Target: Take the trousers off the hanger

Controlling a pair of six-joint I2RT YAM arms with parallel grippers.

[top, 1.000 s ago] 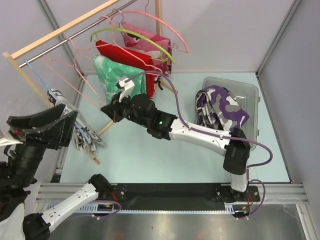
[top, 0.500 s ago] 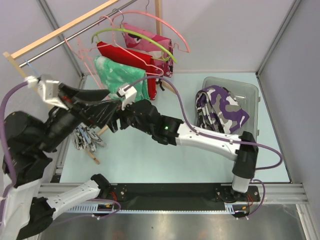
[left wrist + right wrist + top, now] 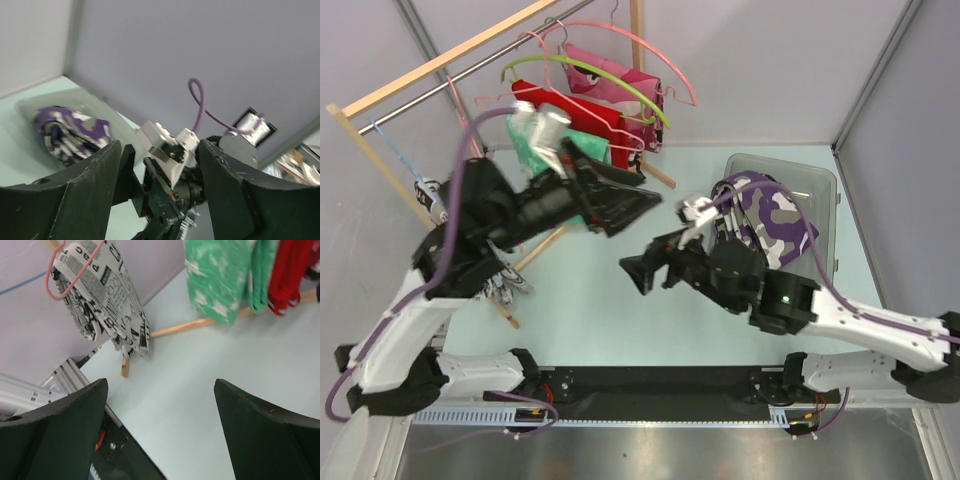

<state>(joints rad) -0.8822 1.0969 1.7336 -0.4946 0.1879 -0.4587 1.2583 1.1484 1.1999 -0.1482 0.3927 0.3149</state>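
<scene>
The trousers (image 3: 768, 215), in purple, white and black camouflage, lie bunched in a clear bin (image 3: 825, 185) at the right, also in the left wrist view (image 3: 70, 132). They are on no hanger. A thin pale pink hanger (image 3: 458, 105) hangs bare on the rail at the left, and its wire shows in the right wrist view (image 3: 55, 287). My left gripper (image 3: 638, 212) (image 3: 159, 150) is raised over the table's middle, open and empty, facing the right arm. My right gripper (image 3: 642, 268) (image 3: 160, 390) is open and empty, well above the table, pointing left.
A wooden rack with a metal rail (image 3: 470, 60) crosses the back left. It carries a lime-green hanger (image 3: 590, 75), red (image 3: 570, 108), pink (image 3: 605, 70) and green-white garments (image 3: 215, 280), and a newsprint garment (image 3: 100, 295). Walls close in the back and right.
My right gripper has opened and drawn back from the rack towards the right and near side. My left arm has swung right, over the middle of the table.
</scene>
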